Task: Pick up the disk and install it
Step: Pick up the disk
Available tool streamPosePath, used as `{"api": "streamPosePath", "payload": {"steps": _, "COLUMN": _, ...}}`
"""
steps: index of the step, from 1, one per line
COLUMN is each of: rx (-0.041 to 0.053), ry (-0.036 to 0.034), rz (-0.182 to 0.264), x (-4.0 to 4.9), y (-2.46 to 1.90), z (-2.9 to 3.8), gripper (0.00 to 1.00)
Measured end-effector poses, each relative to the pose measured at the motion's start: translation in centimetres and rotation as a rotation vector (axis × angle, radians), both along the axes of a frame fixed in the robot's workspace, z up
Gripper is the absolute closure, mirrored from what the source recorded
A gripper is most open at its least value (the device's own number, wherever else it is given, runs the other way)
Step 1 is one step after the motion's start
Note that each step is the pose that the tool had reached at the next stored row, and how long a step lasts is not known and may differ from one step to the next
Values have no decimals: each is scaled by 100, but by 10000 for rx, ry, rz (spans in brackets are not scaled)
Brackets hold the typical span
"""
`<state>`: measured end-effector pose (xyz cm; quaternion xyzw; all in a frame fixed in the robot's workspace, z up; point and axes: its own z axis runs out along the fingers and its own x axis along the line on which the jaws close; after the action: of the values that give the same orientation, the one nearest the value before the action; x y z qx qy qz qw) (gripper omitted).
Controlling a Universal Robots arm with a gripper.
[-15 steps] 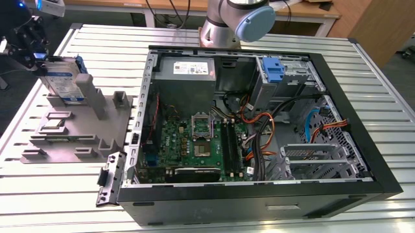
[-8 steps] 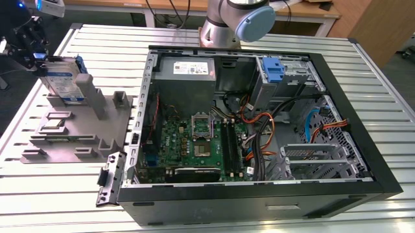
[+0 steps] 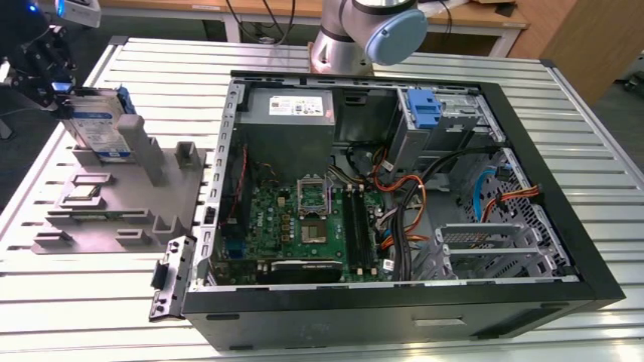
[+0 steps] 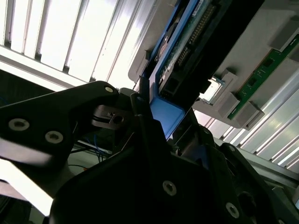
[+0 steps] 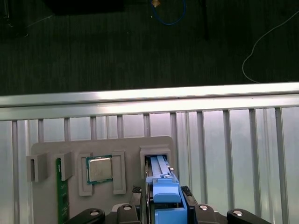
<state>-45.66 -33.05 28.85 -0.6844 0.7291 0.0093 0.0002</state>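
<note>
The disk (image 3: 101,124) stands on edge in a slot of the grey fixture (image 3: 111,204), at the exterior view's left, its white-and-blue label facing the camera. My gripper (image 3: 60,90) is at the disk's upper far edge, its jaws on either side of the blue rail. In the first wrist view the disk's blue rail (image 5: 164,191) runs between my black fingers (image 5: 126,212), which close on it. The second wrist view shows the disk's green board side (image 4: 187,42) and blue rail end (image 4: 164,116) held in the gripper (image 4: 154,121).
An open computer case (image 3: 593,279) fills the middle of the ribbed metal table (image 3: 171,68), with a drive bay and blue latch (image 3: 424,105) at the back. The fixture also carries a processor chip (image 5: 99,169) and a memory stick (image 5: 60,196). The table edge (image 5: 149,95) lies just beyond.
</note>
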Motion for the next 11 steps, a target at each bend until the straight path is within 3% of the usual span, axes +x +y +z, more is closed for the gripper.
{"api": "streamPosePath", "payload": {"steps": 7, "rx": 0, "ry": 1, "rz": -2, "x": 0, "y": 0, "z": 1, "gripper": 56}}
{"api": "streamPosePath", "payload": {"steps": 8, "rx": 0, "ry": 1, "rz": -2, "x": 1, "y": 0, "z": 1, "gripper": 63}}
{"api": "streamPosePath", "payload": {"steps": 11, "rx": 0, "ry": 1, "rz": -2, "x": 0, "y": 0, "z": 1, "gripper": 63}}
